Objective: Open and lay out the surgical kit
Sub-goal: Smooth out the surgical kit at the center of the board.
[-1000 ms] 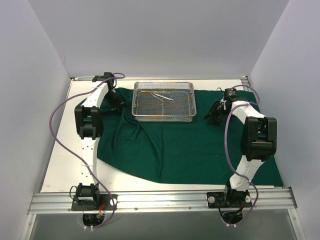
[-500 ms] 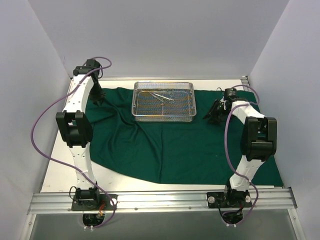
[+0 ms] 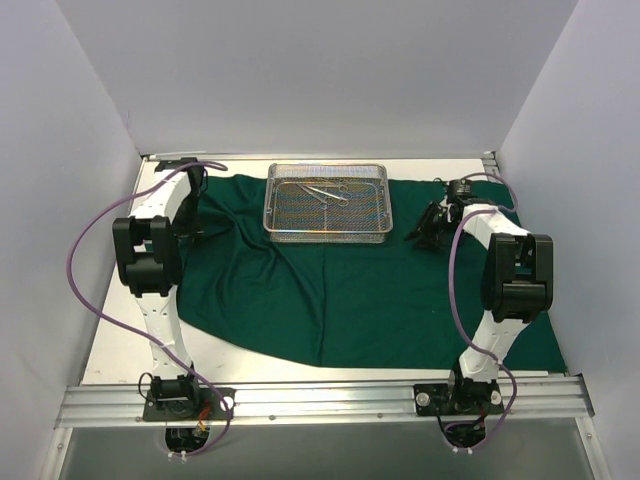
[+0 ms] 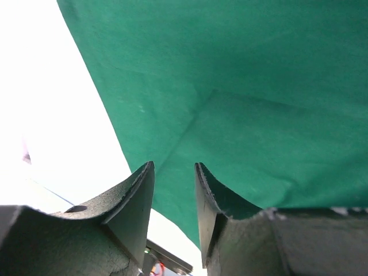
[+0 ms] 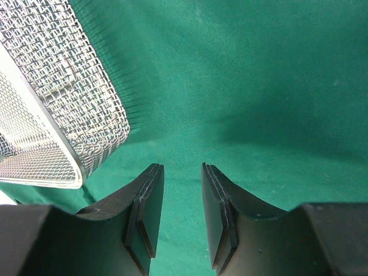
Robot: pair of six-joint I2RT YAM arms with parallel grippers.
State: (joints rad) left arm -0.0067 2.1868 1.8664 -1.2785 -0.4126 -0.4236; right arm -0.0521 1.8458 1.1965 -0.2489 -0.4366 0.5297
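White table (image 3: 115,350): drape (image 3: 350,300) largely spread; instruments (image 3: 325,192) not yet laid out, inside tray (image 3: 327,238) at 12 o'clock; left gripper (image 4: 173,172) and right gripper (image 5: 181,171) fingers apart, empty.

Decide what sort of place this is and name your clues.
Probably a robotics lab test cell: plain white walls box in the table, two robot arms bolted to a rail, a green drape under a mesh tray.

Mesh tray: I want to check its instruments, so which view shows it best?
Top external: the whole mesh tray shows, with instruments inside. Right wrist catches only one corner; left wrist shows none of it.
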